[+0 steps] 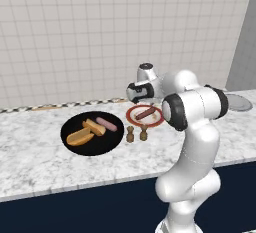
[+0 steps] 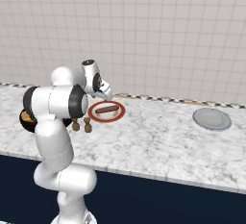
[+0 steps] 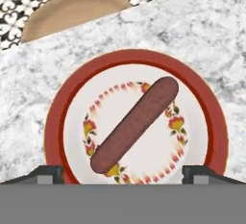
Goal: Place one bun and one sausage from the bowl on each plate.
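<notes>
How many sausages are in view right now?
2: one dark sausage lies on the red-rimmed plate; a pinker sausage lies in the black bowl beside the buns.

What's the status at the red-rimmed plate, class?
Tool open above red-rimmed plate. Sausage lying on it. Grey plate bare. Two shakers beside the plate.

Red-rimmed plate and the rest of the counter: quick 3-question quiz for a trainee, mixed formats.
1. True or false: the red-rimmed plate already holds a bun.
2. What is left in the black bowl? A) two buns and one sausage B) one bun only C) nothing
3. Fill in: the grey plate holds ____.

Key:
1. False. Just one sausage lies on it, with the gripper open above it.
2. A. Two buns and a pink sausage.
3. Nothing.
</notes>
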You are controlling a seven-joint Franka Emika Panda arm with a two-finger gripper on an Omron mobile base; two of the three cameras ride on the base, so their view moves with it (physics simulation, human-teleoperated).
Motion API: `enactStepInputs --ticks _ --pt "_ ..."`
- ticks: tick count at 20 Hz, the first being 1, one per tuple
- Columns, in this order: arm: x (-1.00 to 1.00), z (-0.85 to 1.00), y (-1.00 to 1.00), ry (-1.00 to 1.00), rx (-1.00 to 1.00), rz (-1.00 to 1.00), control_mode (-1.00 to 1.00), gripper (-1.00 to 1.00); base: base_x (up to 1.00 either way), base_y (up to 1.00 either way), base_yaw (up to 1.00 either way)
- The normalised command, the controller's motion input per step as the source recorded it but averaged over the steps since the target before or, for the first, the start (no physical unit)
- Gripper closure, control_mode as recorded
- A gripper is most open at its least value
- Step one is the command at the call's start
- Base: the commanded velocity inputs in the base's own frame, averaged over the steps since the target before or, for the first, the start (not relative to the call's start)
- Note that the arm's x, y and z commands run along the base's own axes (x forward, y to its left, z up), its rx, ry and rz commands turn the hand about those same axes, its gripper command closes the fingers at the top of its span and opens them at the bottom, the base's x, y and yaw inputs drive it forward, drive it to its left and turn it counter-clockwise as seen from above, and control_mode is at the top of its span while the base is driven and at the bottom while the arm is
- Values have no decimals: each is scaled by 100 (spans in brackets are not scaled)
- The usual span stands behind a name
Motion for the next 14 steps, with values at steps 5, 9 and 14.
enactStepInputs --ticks 5,9,14 --pt "-60 95 93 9 -16 53 -100 -100 0 0 0" --pt "-38 53 100 22 -16 53 -100 -100 0 0 0" --pt "-5 -42 94 23 -12 46 -100 -100 0 0 0"
